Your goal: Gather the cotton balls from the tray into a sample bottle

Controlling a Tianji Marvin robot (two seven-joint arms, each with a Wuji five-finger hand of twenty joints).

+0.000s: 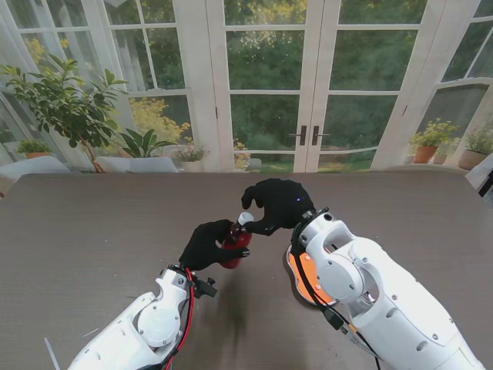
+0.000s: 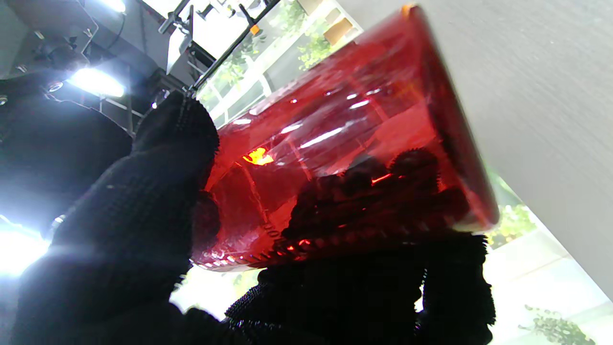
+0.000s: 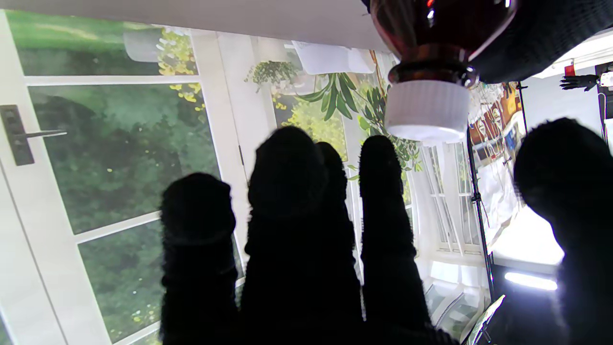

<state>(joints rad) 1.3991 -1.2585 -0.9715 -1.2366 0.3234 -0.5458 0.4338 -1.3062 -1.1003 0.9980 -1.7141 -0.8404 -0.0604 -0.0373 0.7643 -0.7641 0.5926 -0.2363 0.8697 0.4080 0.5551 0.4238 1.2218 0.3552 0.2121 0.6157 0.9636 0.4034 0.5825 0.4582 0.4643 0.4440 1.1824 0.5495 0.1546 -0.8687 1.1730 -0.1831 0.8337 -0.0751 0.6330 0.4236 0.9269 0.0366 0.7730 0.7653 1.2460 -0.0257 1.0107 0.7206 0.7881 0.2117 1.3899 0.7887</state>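
A red translucent sample bottle (image 1: pixel 234 248) with a white cap (image 1: pixel 245 219) is held tilted above the table, my left hand (image 1: pixel 206 243) shut on its body. The left wrist view shows the bottle (image 2: pixel 345 139) filling the picture, my left hand (image 2: pixel 119 230) wrapped around it. My right hand (image 1: pixel 279 204) hovers at the cap, fingers curled. In the right wrist view the cap (image 3: pixel 426 110) sits between the spread fingers (image 3: pixel 383 191) and the thumb, with a gap on both sides. The orange tray (image 1: pixel 303 271) lies mostly under my right forearm. I see a few cotton balls on the tray.
The brown table (image 1: pixel 92 231) stretches wide on both sides. Glass doors and potted plants (image 1: pixel 69 104) stand beyond its far edge. A thin white strip (image 1: pixel 51 353) lies near my left arm at the near edge.
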